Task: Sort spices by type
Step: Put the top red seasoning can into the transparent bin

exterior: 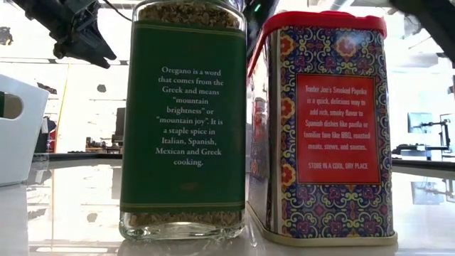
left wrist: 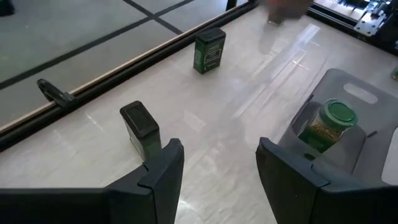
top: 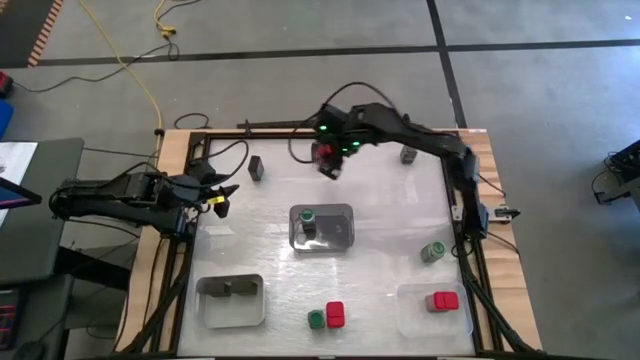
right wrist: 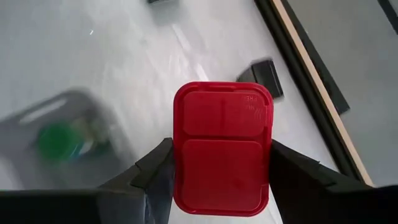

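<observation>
Closest in the low view, an oregano jar (exterior: 183, 121) and a Trader Joe's Smoked Paprika tin (exterior: 323, 128) stand touching on the glossy white table (top: 385, 215). Farther back, upper centre, the right gripper (top: 328, 160) clamps a red-lidded tin (right wrist: 222, 148). At left, the left gripper (top: 222, 197) hovers part-open, empty.

Red-lidded paprika tin (right wrist: 222, 147) clamped in right gripper (top: 330, 160), upright, lifted over table's far middle. Green-lidded oregano jar (top: 308, 216) upright in centre tray. Another green jar (top: 433, 251) near right edge, on its side. Jar + red tin pair (top: 326, 317) touching, near front edge. Red tin (top: 441, 300) in front-right tray. Dark tins: one (top: 256, 167) far left, one (top: 409, 154) far right, two in front-left tray (top: 229, 288).
</observation>
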Robot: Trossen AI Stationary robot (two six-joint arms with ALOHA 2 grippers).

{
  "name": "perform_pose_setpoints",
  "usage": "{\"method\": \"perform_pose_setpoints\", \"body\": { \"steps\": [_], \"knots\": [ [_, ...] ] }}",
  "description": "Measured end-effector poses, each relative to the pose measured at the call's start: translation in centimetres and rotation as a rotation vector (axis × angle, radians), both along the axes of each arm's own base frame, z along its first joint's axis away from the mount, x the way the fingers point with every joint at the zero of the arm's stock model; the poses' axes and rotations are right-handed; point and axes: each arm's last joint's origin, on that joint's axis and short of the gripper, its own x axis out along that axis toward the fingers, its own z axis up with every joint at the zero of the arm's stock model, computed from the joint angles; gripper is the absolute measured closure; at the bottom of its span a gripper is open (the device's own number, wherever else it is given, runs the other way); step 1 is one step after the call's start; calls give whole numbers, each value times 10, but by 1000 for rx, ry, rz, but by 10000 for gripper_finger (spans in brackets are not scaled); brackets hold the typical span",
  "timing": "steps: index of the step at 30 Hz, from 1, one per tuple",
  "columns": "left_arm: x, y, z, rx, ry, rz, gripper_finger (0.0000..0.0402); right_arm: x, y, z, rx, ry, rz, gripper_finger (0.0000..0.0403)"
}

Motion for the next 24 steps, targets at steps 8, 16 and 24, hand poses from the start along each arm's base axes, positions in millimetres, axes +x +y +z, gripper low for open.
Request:
{"method": "perform_pose_setpoints", "body": {
  "steps": [8,16,24],
  "knots": [
    [12,-6,0,-1,23,-143,209,-69,73,62,4,-21,131,165],
    [55,-20,-2,-9,-27,-221,209,-141,150,61,26,-14,199,165],
    [98,-36,-8,-50,-141,-250,209,-211,201,34,159,-66,253,165]
  ]
}}
